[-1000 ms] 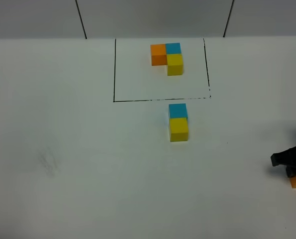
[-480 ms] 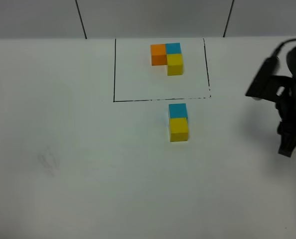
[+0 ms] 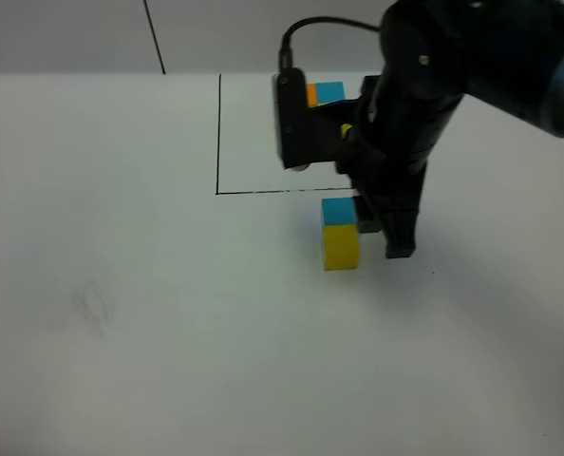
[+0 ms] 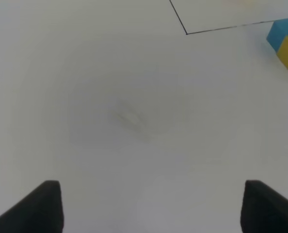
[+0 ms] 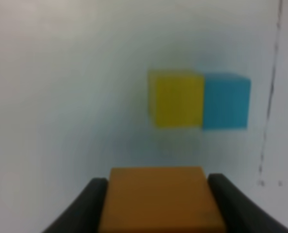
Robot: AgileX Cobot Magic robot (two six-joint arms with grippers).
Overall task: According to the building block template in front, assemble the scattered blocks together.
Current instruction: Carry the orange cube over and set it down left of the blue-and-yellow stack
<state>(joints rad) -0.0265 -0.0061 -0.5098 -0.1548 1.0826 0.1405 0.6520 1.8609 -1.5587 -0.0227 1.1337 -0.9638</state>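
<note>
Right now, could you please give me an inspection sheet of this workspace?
Surface: white table, faint smudge; black drawn rectangle.
Job's things: blue cube and yellow cube touching, outside the rectangle; orange cube gripped; template partly hidden by the right arm.
Clutter: nothing seen.
Pincers: left pincer open, empty; right pincer shut on the orange cube.
Cables: black cable looping above the right arm.
Surroundings: grey wall with dark seams.

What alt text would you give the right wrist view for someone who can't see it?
The right gripper holds an orange cube between its black fingers over a white table. Beyond it, a yellow cube and a blue cube sit touching side by side.
</note>
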